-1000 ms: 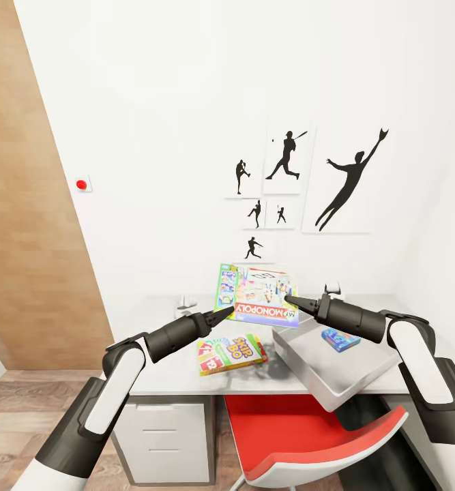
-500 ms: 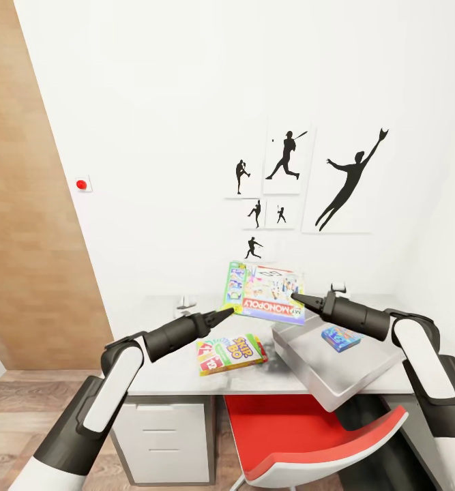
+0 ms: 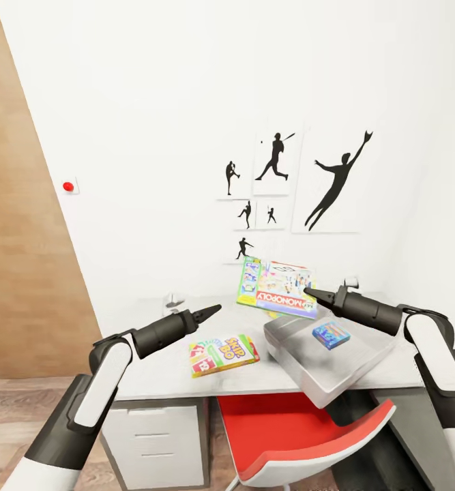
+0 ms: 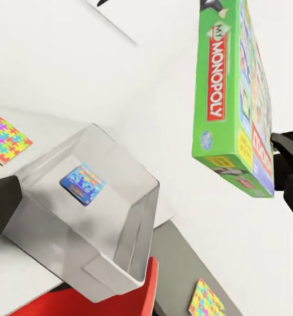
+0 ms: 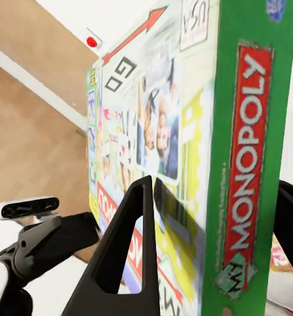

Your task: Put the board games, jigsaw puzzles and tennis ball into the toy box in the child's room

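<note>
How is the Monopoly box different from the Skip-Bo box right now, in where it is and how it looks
The Monopoly box is lifted off the table, tilted, clamped in the right gripper; the Skip-Bo box lies flat on the table, ungripped, near the left gripper. Monopoly appears larger, with green edges and a pale face; Skip-Bo is smaller, green, yellow and red. Both are thin printed game boxes outside the toy box.
</note>
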